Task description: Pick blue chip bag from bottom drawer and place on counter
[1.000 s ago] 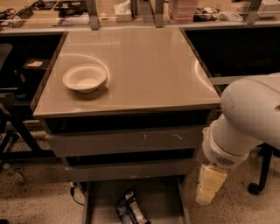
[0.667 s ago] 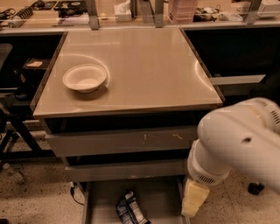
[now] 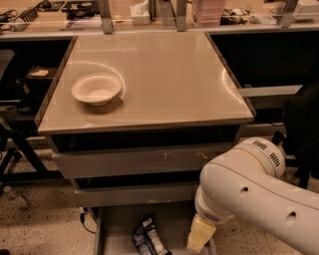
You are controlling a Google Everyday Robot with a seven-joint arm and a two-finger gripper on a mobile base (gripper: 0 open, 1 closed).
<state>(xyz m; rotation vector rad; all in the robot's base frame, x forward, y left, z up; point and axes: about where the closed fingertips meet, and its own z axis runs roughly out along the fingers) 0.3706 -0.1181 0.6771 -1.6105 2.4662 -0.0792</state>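
The blue chip bag (image 3: 148, 238) lies crumpled on the floor of the open bottom drawer (image 3: 115, 230), at the lower edge of the camera view. My white arm (image 3: 249, 189) comes in from the right in front of the cabinet. The gripper (image 3: 200, 234) shows as a cream-coloured end hanging over the drawer's right side, just right of the bag and apart from it. The counter (image 3: 164, 74) is the glossy beige top above, with a white bowl (image 3: 96, 88) on its left part.
Two shut grey drawer fronts (image 3: 134, 162) sit between the counter and the open drawer. A cluttered bench with metal posts (image 3: 105, 15) runs behind. Dark chair legs (image 3: 15, 149) stand at the left, and a dark object (image 3: 301, 124) at the right.
My arm has swung left and down across the cabinet front. The gripper has come from beside the drawer's right wall to over the drawer, nearer the bag. The bag and bowl have not moved.
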